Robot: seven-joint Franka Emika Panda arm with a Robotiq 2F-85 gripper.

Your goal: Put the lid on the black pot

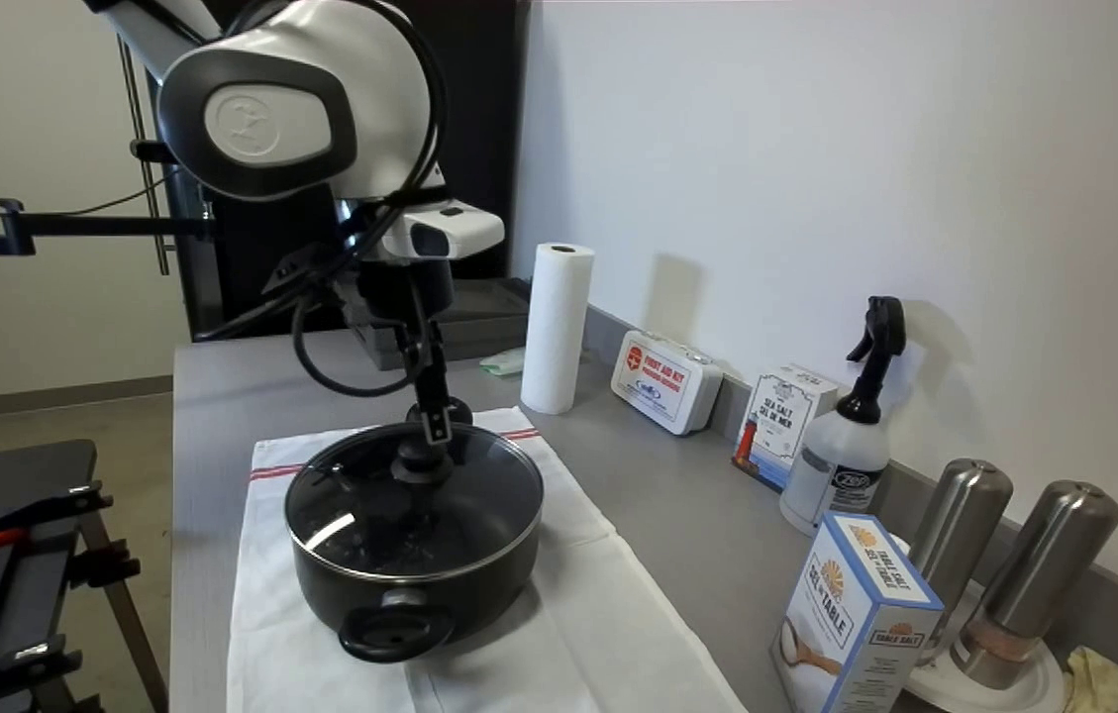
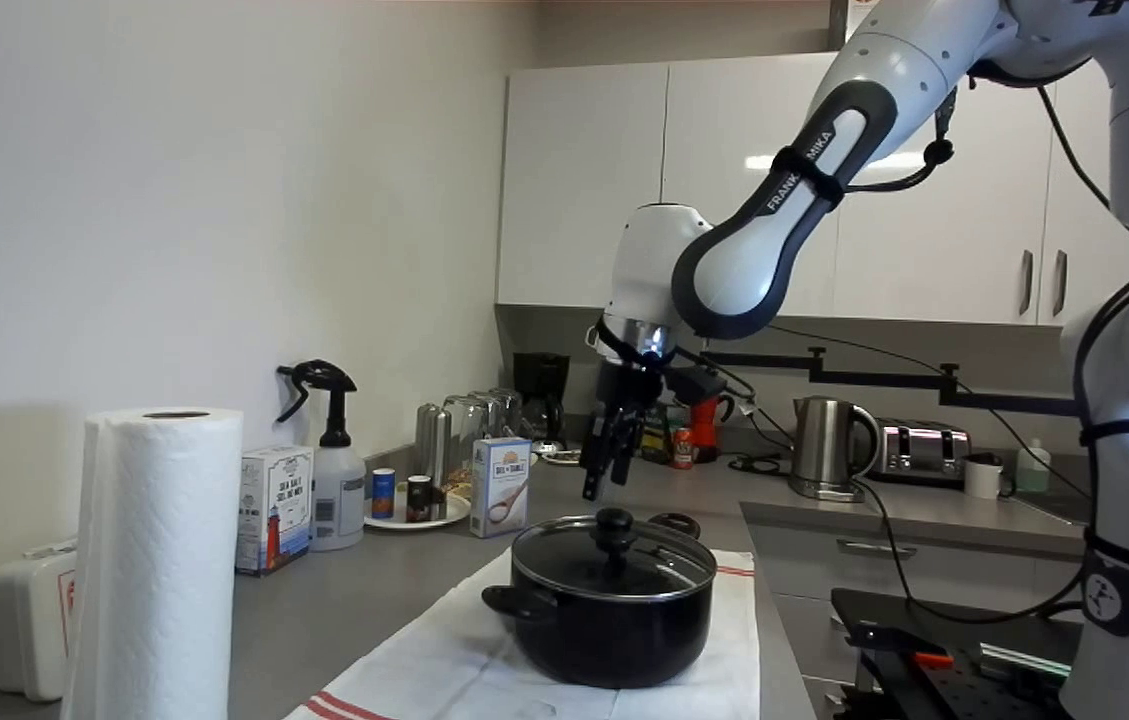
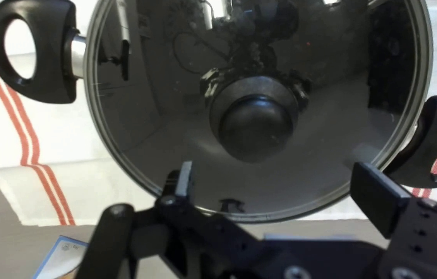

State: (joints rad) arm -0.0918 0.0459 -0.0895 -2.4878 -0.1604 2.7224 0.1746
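The clear glass lid lies flat on top of the black pot, its metal rim seated around the pot's edge. Both also show in an exterior view, the lid level on the pot. The wrist view shows the lid from above, with its black knob and the pot's handles at both sides. My gripper is open and empty, its fingers wide apart above the lid. In an exterior view the gripper hangs a little above the knob, apart from it.
The pot stands on a white towel with red stripes. A paper towel roll, first aid kit, sea salt box, spray bottle, table salt box and two steel cylinders line the wall side.
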